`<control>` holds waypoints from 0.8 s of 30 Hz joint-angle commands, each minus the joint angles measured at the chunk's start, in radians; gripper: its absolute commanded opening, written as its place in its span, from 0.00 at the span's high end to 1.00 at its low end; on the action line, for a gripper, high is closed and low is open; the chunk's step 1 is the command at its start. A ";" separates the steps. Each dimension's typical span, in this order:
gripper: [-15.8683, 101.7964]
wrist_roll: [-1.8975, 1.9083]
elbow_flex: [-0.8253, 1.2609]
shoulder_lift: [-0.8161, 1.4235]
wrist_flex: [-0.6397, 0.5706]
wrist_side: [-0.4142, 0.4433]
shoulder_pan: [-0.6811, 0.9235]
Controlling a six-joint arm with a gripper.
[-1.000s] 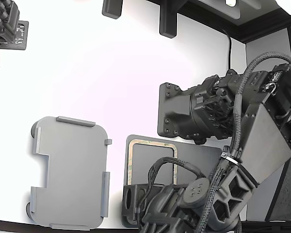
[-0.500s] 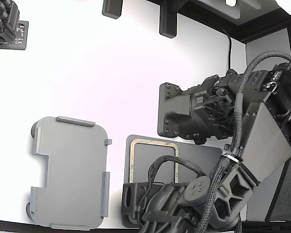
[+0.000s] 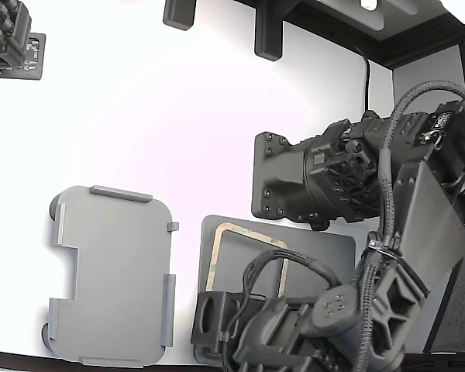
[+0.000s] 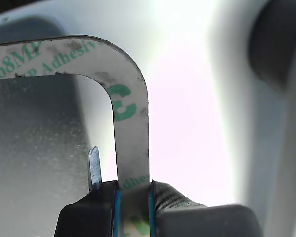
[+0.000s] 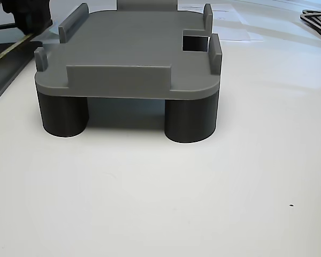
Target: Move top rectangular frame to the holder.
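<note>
The pincer (image 4: 133, 190) pinches one long side of the frame (image 4: 130, 123), a finger (image 4: 96, 202) inside the hollow and the other outside it, blue pads against the strip. Green print shows on the frame's pale face, and its rounded corner curves away at 12 o'clock from the grip.

In the exterior view the frame (image 3: 244, 236) sits tilted over the dark mat (image 3: 325, 252), its far corner near the mat's 11 o'clock corner, while the arm (image 3: 333, 310) covers its near end. The holder (image 3: 112, 275) lies on the white desk (image 3: 178, 116) well apart, at 9 o'clock from the frame, with nothing on its top.

The other view shows the holder (image 5: 128, 53) standing on dark round feet (image 5: 190, 120), edge tabs upright.
</note>
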 commanded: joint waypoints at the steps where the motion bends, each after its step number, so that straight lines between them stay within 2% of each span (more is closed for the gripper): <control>1: 0.96 0.149 -0.210 0.031 0.095 0.054 0.005; 4: 0.96 0.374 -0.304 0.057 0.118 0.112 0.017; 8: 0.96 0.655 -0.431 0.049 0.184 0.242 0.031; 13: 0.96 1.023 -0.426 0.074 0.184 0.319 0.028; 21: 0.96 1.034 -0.383 0.107 0.175 0.307 -0.032; 24: 0.96 1.060 -0.334 0.130 0.135 0.298 -0.075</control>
